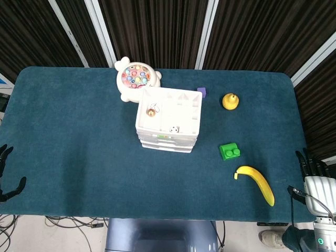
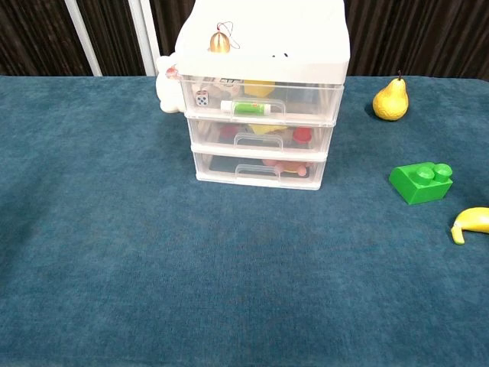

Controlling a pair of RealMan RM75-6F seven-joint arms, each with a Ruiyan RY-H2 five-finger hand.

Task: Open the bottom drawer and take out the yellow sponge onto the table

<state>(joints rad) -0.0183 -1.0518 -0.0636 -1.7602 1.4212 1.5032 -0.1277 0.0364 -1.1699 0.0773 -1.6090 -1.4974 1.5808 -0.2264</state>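
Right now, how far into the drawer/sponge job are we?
Nothing looks done yet. The bottom drawer of the drawer unit is shut, as are the two above it. No yellow sponge lies on the table. Nothing is in hand: the left hand and right hand sit at the table's near corners, apart from the unit. Left: reach, pull the drawer, lift the sponge out.

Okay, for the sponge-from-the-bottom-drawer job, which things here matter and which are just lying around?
Job: drawer unit; bottom drawer, closed; left hand; right hand. Sponge not clearly visible.

Lying about: pear, green brick, banana, fishing toy, purple block, small bell.
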